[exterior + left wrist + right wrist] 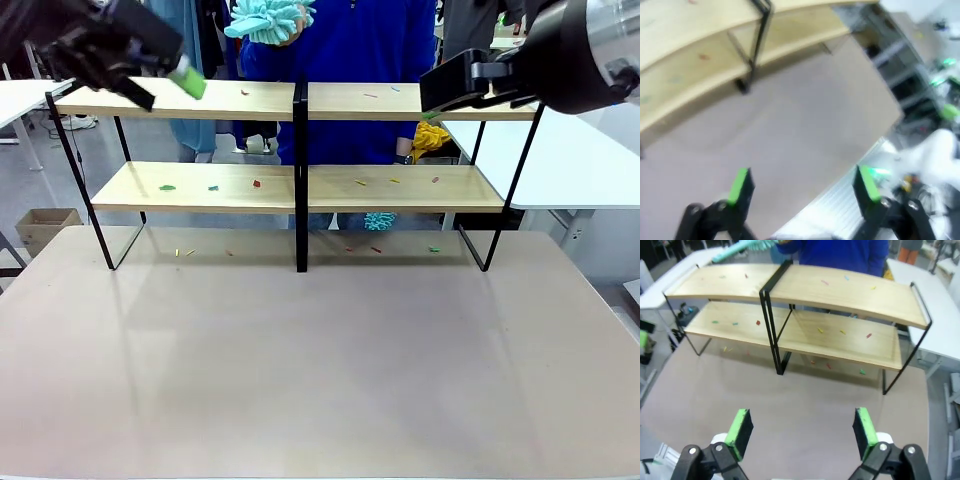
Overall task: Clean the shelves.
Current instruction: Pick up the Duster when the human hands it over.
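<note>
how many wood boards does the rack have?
4. Top-left board, top-right board, bottom-left board, bottom-right board, with the black centre post dividing left from right. None seem hidden.

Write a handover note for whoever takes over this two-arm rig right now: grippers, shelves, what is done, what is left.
Left gripper: open, empty, raised near the top-left board.
Right gripper: open, empty, raised near the top-right board.
Shelves: at the tabletop's far side; coloured scraps on all four boards and on the tabletop beneath.
A person holds a turquoise duster above the top-left board.
Done: nothing visibly cleared.
Left: all the scraps.
</note>
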`<state>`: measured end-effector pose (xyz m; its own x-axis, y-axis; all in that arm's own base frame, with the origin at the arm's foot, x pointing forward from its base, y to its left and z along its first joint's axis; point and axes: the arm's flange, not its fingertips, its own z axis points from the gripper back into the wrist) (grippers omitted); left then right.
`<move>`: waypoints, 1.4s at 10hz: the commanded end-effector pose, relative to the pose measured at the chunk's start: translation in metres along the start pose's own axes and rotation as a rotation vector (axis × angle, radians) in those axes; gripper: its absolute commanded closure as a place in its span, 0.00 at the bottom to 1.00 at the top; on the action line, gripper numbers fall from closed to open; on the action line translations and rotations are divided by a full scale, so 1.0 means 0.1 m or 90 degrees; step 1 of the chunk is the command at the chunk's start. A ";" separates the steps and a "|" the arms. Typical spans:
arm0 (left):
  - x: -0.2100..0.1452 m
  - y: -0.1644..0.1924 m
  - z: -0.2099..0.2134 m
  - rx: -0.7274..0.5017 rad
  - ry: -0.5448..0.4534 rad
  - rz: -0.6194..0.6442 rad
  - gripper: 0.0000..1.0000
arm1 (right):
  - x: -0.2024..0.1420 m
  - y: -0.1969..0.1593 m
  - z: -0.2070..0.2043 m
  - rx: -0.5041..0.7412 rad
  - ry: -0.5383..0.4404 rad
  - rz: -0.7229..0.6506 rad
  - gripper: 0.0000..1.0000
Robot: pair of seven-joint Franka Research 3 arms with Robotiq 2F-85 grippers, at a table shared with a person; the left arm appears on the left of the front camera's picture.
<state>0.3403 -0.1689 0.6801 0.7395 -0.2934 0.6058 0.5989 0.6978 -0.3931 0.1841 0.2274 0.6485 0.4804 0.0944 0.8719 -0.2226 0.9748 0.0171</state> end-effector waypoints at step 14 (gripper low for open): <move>1.43 1.55 -1.06 -0.234 -0.171 0.478 0.00 | 0.00 0.01 0.01 0.005 0.001 0.003 0.00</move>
<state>0.5717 -0.1657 0.6252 0.9290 0.3023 0.2135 0.0815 0.3957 -0.9148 0.1839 0.2277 0.6482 0.4804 0.0955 0.8719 -0.2233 0.9746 0.0163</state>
